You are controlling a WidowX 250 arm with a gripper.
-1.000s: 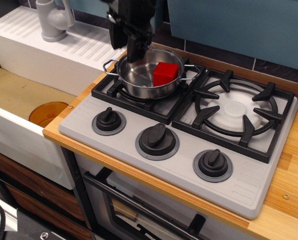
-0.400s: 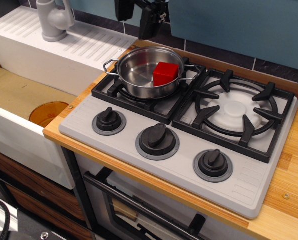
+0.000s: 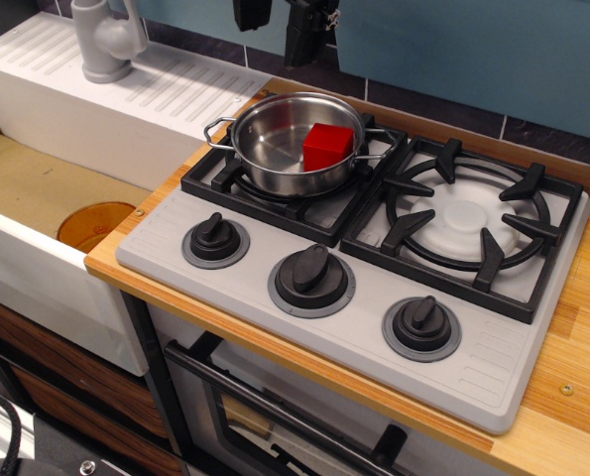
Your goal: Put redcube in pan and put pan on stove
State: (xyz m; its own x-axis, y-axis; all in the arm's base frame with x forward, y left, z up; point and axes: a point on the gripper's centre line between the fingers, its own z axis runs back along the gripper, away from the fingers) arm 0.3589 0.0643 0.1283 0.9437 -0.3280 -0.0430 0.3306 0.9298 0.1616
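Observation:
The redcube (image 3: 328, 146) lies inside the pan (image 3: 272, 149), against its right wall. The pan stands on the left grate of the stove (image 3: 166, 248), with its loop handles pointing left and right. My gripper (image 3: 279, 28) hangs at the top edge of the view, above and behind the pan and clear of it. Its two black fingers (image 3: 304, 38) stand apart with nothing between them; the upper part is cut off by the frame.
The right grate (image 3: 468, 223) carries nothing. Three black knobs (image 3: 312, 276) line the stove front. A white sink (image 3: 37, 188) with an orange bowl (image 3: 94, 223) and a grey faucet (image 3: 106, 40) lies to the left. The wooden counter (image 3: 572, 377) borders the stove.
My gripper has let go of the pan's back wall and risen up and away to the top of the view. The pan and cube have stayed put.

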